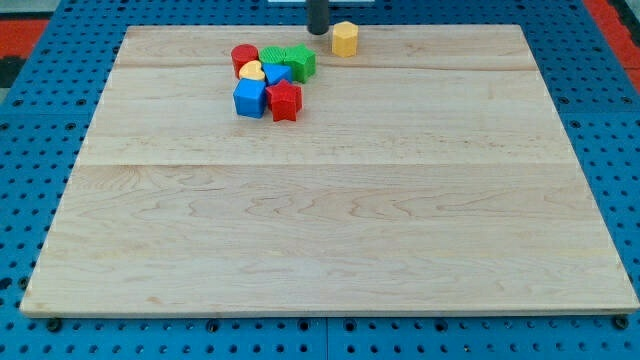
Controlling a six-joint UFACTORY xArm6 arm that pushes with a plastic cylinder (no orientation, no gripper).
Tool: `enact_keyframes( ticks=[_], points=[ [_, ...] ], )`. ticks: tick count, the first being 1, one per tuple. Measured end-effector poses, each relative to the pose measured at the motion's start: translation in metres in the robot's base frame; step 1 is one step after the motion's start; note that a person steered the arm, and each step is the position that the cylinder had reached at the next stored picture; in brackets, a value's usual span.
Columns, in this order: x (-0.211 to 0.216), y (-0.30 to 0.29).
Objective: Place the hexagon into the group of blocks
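Yellow hexagon (pixel 344 39) near board's (pixel 330 230) top edge, apart from cluster: red cylinder (pixel 244 58), green blocks (pixel 290 60), yellow piece (pixel 252 71), blue blocks (pixel 256 92), red star (pixel 285 100). My tip (pixel 318 31) just left of hexagon, between it and cluster; no pincer, nothing grasped.

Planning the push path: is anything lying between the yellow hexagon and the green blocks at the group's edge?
No. In the camera view, only bare board separates the yellow hexagon from the nearest green block. My tip sits just to the hexagon's left, slightly above that gap.
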State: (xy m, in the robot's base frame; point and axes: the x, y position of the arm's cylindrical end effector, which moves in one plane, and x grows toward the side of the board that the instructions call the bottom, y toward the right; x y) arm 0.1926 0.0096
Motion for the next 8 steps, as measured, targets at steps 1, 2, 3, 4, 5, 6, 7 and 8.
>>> enact_keyframes(
  ticks=[1, 2, 3, 4, 5, 6, 7, 8],
  points=[
    [0.0, 0.068],
    [0.024, 0.102],
    [0.045, 0.099],
    [0.017, 0.123],
    [0.0, 0.092],
    [0.01, 0.046],
    [0.049, 0.034],
    [0.072, 0.034]
  ],
)
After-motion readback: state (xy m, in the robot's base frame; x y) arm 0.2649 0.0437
